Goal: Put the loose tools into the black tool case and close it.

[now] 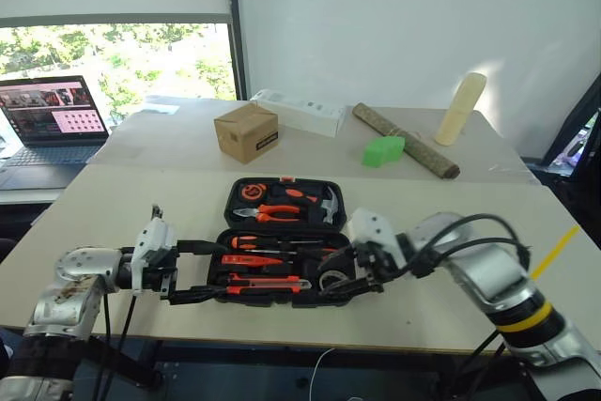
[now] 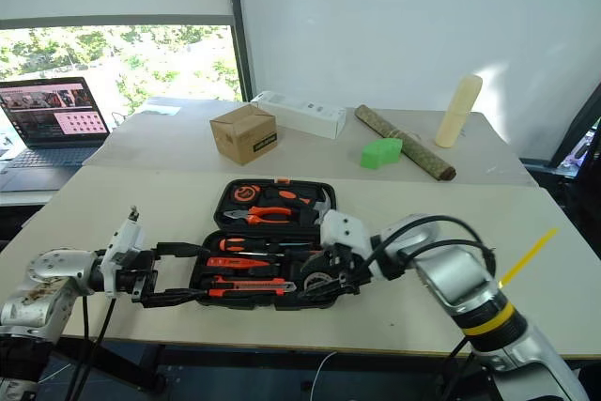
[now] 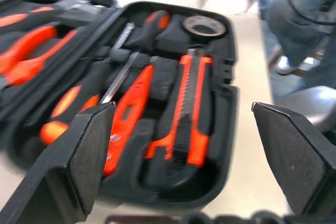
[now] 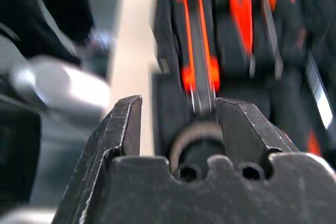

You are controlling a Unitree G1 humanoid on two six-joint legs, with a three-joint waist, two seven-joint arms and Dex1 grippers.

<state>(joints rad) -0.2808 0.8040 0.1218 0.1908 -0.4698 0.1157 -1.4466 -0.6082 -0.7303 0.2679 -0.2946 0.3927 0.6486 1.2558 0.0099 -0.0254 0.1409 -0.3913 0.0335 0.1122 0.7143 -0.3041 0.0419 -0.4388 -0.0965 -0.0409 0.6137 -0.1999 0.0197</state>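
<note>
Flat black plastic clamshell tool case is seen lying open on the beige table, lid toward the far side, long axis running left to right. Small dark tape roll is seated in its slot, directly under the parted right gripper. Left gripper is held spread at the case's left end. The lid remains unclosed; the right arm is judged nearer.

A brown cardboard box sits on the far table, upper centre of the frame. Just right of it lies a white carton, then a green block touching a rough log. A pale cylinder stands upper right. An open laptop occupies the left edge.
</note>
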